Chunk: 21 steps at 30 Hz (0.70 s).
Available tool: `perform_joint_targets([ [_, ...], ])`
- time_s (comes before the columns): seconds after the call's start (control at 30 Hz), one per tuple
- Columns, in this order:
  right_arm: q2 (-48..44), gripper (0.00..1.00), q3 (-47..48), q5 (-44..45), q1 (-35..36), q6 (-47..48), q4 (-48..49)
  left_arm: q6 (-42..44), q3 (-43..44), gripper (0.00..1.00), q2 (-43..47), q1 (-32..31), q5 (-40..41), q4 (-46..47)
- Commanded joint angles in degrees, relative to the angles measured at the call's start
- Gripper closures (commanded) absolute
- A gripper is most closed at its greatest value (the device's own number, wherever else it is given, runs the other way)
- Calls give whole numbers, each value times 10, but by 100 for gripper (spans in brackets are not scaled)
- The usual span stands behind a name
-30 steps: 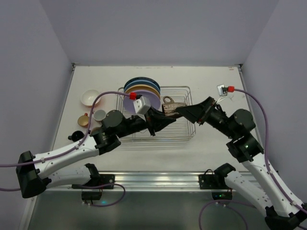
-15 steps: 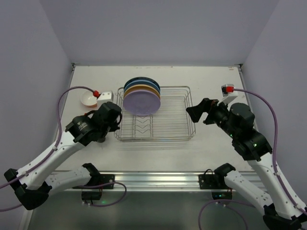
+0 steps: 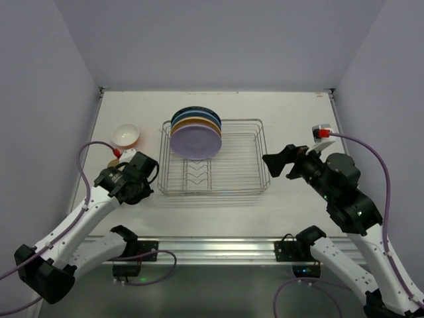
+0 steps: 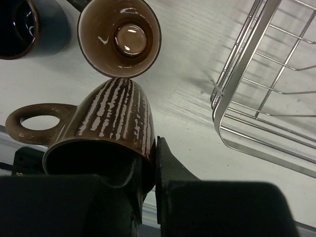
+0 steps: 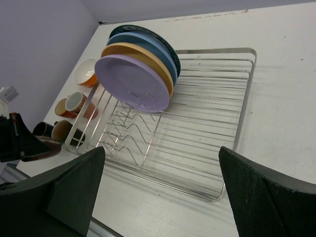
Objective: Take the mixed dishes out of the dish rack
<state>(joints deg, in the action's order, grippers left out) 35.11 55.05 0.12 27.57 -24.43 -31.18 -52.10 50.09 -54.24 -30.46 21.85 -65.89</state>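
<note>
Step in hand, as I judge it: setting down a cup taken out of the rack. My left pincer is pinching the wall of a brown striped mug, one finger inside the mouth and one outside. It holds the mug tilted, handle to one side, over the surface left of the dish rack. In the left wrist view the mug's base end appears to meet the rim of a brown cup standing upright; I cannot tell whether they touch. To do this well I should turn the mug upright, shift it to a bare patch clear of that cup and of the rack's corner, lower it until the base bears weight, and only then release. The risk is nudging the neighbouring cups. My right pincer is spread wide and holds nothing, hovering at the rack's right side. Count: four plates upright in the rack, namely lavender, yellow, blue and a dark one behind. Outside it are one bowl, and four cups on the surface: the brown one, a dark cup and two orange cups. The mug makes five.
</note>
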Motion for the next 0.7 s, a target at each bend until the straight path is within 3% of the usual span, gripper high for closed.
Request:
perform_joint_targets([
  [0.0, 10, 1, -7, -28, -3, 8, 19, -71, -31, 100, 18, 5, -18, 3],
  [0.17, 9, 1, -13, -48, -3, 7, 28, -113, -75, 100, -9, 9, -7, 18],
  [0.3, 1, 1, -17, -50, -3, 4, 32, -126, -44, 100, -30, 9, -22, 27],
  [0.43, -1, 1, -19, -66, -3, 3, 37, -129, 2, 100, -29, 9, 25, -23],
  [0.67, -13, 1, -21, -68, -3, 3, 39, -128, -40, 100, -54, 50, 12, 7],
])
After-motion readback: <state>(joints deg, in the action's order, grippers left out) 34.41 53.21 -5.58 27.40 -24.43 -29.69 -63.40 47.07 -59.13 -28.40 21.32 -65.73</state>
